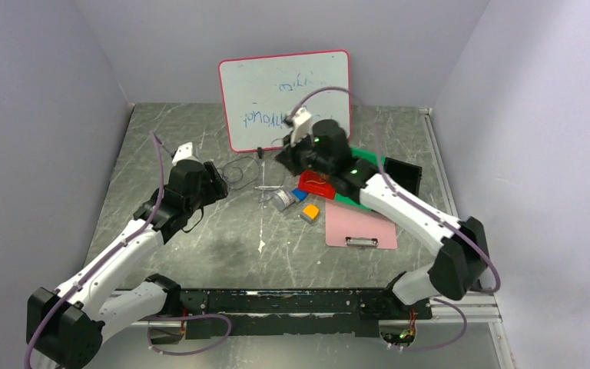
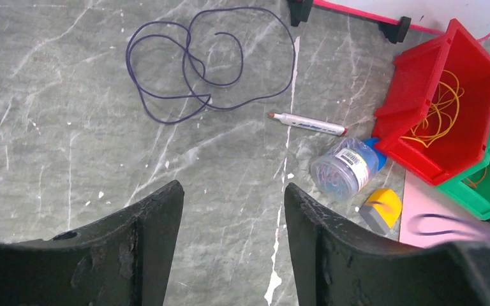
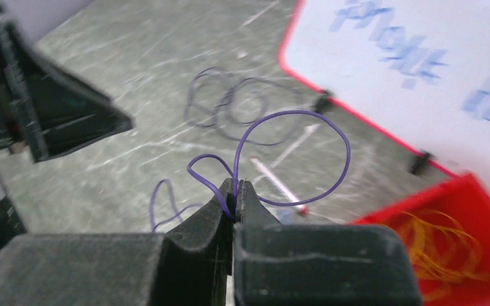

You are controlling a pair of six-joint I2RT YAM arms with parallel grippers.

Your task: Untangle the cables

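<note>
1. The right arm's fingers [image 3: 235, 191] are pressing fully together on a thin dark purple wire [image 3: 293, 113], pinching it at their tips and holding it up off the grey marbled desk [image 1: 200, 254].
2. From the pinch this wire is rising into one tall loop that is arching to the right of the wrist view. A smaller loop and a loose tail are dropping off to the left, toward the other arm.
3. The left arm's fingers [image 1: 217, 178] are standing apart with nothing between them, hovering over bare desk.
4. A second dark purple wire [image 2: 191, 64] is lying flat on the desk in several overlapping loops. It is sitting ahead of the left arm's fingers and slightly to their left, well apart from the tips, and it is spreading wider across than deep in that view.
5. Judging from the overhead view, the left arm is the nearer one to this flat coil, so a straight reach forward looks like the move it is facing.
6. I cannot tell whether the lifted wire and the flat coil are joined anywhere; they are appearing separate.
7. Yellowish-orange wires [image 2: 443, 108] are sitting bunched inside a red plastic bin [image 2: 415, 83], to the right of a white marker pen [image 2: 309, 123] and well away from both pairs of fingers.
</note>
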